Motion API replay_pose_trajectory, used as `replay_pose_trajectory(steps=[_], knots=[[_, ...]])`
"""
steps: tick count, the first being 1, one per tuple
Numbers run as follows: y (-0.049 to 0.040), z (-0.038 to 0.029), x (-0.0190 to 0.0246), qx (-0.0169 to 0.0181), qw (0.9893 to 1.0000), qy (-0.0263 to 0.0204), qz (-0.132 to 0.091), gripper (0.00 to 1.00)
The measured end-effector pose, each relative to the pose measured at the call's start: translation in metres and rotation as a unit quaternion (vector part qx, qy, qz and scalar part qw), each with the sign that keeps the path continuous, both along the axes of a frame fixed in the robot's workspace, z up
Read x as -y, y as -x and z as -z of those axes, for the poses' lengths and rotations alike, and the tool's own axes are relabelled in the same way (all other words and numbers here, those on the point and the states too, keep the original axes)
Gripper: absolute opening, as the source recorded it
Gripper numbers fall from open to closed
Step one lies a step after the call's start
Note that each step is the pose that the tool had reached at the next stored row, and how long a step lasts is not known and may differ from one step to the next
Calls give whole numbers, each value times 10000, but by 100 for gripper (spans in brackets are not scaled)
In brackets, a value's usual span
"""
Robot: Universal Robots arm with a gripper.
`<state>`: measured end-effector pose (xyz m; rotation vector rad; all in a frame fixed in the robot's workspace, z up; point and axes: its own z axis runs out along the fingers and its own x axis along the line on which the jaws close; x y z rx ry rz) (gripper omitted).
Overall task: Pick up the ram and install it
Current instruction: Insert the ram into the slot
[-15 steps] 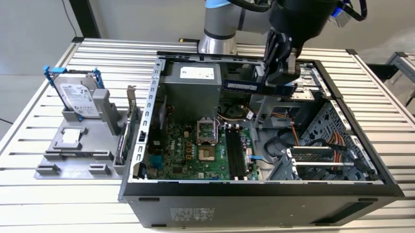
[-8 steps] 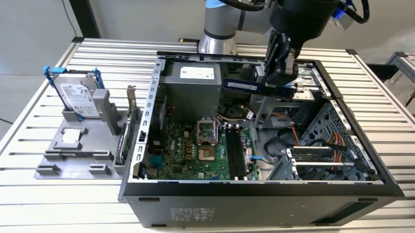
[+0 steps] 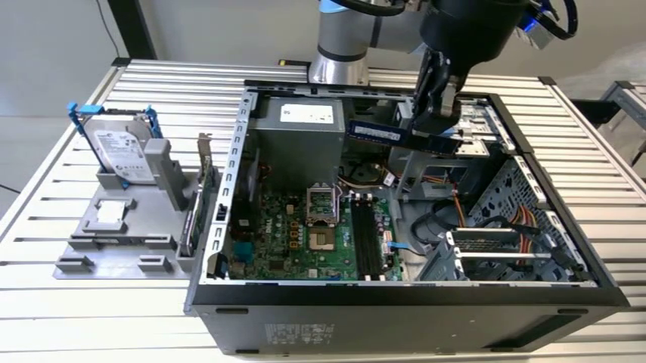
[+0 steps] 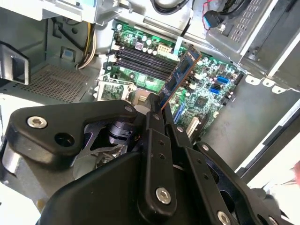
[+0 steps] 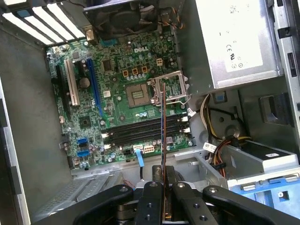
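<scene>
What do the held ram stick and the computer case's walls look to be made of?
The ram: seemingly fibreglass circuit board, matte dark blue with dark chips along its face. The case wall: likely bare sheet steel, dull grey, judging by its folded edges and punched holes.

You have a silver slatted aluminium table (image 3: 60, 325) carrying everything. An open black metal computer case (image 3: 404, 310) lies on its side across the middle and the exterior view's right. Just beside it, on the exterior view's left, a grey plastic holding fixture (image 3: 111, 242) sits flat on the slats.
</scene>
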<state>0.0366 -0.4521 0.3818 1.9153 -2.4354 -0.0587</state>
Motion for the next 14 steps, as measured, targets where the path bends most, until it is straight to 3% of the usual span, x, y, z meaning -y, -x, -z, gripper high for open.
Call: replay_pose_trajectory(steps=[5, 14], knots=[[0, 0, 0, 0, 10000, 0, 30, 0], [0, 0, 0, 0, 9993, 0, 381, 0]])
